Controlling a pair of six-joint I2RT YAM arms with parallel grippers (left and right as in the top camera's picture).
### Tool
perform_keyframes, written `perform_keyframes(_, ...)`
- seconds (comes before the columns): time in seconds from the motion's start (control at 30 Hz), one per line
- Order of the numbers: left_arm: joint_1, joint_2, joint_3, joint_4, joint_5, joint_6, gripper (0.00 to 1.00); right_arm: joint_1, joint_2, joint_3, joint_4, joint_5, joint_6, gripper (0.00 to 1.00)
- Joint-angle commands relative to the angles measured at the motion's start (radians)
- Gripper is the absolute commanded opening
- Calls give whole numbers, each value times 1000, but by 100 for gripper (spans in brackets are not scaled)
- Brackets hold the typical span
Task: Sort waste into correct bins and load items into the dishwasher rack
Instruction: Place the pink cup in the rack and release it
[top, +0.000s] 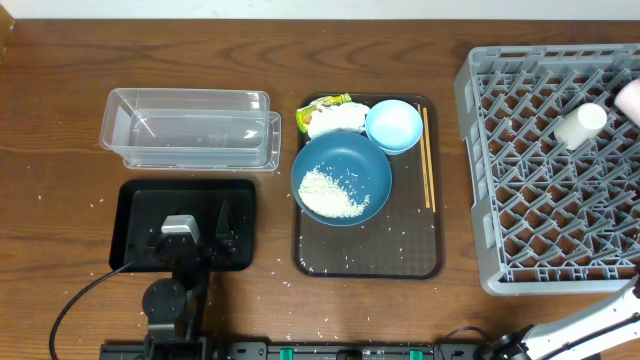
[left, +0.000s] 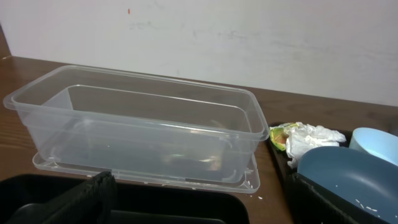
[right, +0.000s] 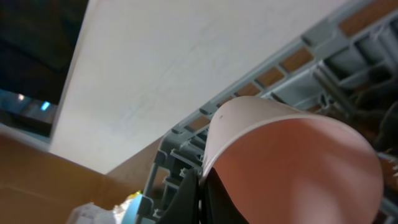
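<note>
Only the overhead view takes in the whole table (top: 60, 150): the clear container (top: 185, 128) at the back left, the black tray (top: 135, 225) just in front of it, and the brown serving tray (top: 370, 250) in the middle. On that serving tray sit the dark-blue bowl (top: 341, 178) holding loose rice (top: 330, 192), the light-blue bowl (top: 393, 125) touching its far rim, the crumpled tissue (top: 330, 116) with its yellow-green wrapper, and the chopsticks (top: 427, 155) along the right edge. The grey dishwasher rack (top: 476, 180) fills the right side, with the small white cup (top: 580, 124) lying in it.

The left gripper (top: 197, 238) hovers over the black tray, fingers spread wide and empty; its wrist camera looks straight into the empty clear container.

The right wrist view shows the small pink cup (right: 292, 155) up close above the rack's wall, the right gripper (right: 200, 190) clamped tight on its rim.

The wrapper's print is too small to read.
</note>
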Motion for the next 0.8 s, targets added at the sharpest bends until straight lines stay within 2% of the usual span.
perform_keyframes(0.0, 4, -6, -17, -34, 18, 13, 89, 29, 34, -3, 13, -30, 75, 1)
perform_keyframes(0.77, 4, -6, -17, -34, 17, 13, 89, -56, 40, -3, -105, -22, 105, 1)
